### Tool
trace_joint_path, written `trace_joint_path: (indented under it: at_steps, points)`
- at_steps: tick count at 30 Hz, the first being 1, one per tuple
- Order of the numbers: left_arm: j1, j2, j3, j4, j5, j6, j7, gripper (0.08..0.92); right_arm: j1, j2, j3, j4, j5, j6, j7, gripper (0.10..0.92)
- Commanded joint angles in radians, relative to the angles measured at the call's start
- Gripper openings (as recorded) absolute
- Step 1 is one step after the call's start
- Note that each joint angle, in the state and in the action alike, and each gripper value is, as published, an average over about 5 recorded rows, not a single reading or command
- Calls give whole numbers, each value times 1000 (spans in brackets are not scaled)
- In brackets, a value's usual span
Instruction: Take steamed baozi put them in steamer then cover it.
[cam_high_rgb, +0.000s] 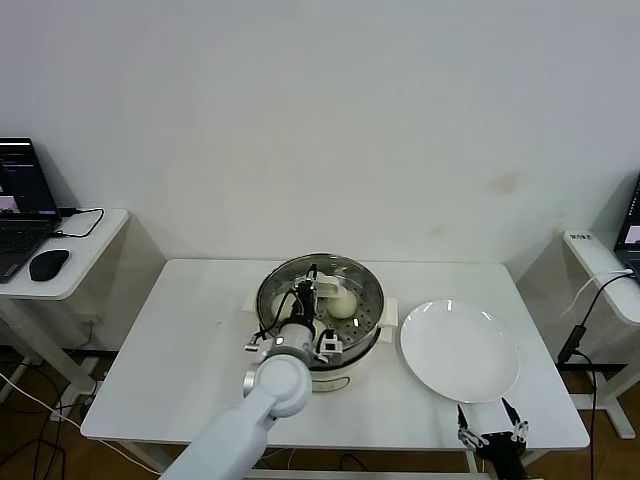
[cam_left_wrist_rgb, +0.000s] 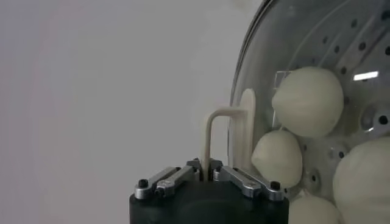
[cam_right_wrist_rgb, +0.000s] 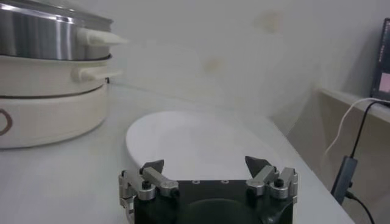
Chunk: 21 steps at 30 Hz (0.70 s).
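The steamer (cam_high_rgb: 372, 292) stands mid-table on its cream base (cam_right_wrist_rgb: 49, 115). The glass cover (cam_left_wrist_rgb: 292, 42) lies on it. Several off-white steamed baozi (cam_left_wrist_rgb: 308, 100) show through the glass, on the perforated tray; a few show in the head view (cam_high_rgb: 343, 304). My left gripper (cam_high_rgb: 316, 292) is over the steamer, shut on the cover's cream bar handle (cam_left_wrist_rgb: 209, 131), which runs between the jaws (cam_left_wrist_rgb: 206, 172). My right gripper (cam_high_rgb: 492, 427) hangs open and empty at the table's front right edge, just in front of the white plate (cam_right_wrist_rgb: 183, 140).
The empty white plate (cam_high_rgb: 460, 350) lies to the right of the steamer. Side tables stand on both sides, the left one with a laptop (cam_high_rgb: 20, 200) and a mouse (cam_high_rgb: 48, 264). A cable (cam_right_wrist_rgb: 353, 152) hangs by the right side table.
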Motion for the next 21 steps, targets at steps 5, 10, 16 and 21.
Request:
trace_joint_path:
  at_steps: [5,10,16,21]
  points:
    - [101,79,-33,-159,-76,-13,-42,354,-5,0,1,0,-3,2,0,823]
    - [233,154,-62,-276,-241,-61,-120,501,-12,-1,10,0,-1,7,-1,823]
    - [401,194,-168,-409,-418,-160,-229,674,-22,-7,9,2,2,12,-2,823]
    - [564,209,-322,-501,-697,-265,-404,793,-27,-17,7,9,13,14,-1,823]
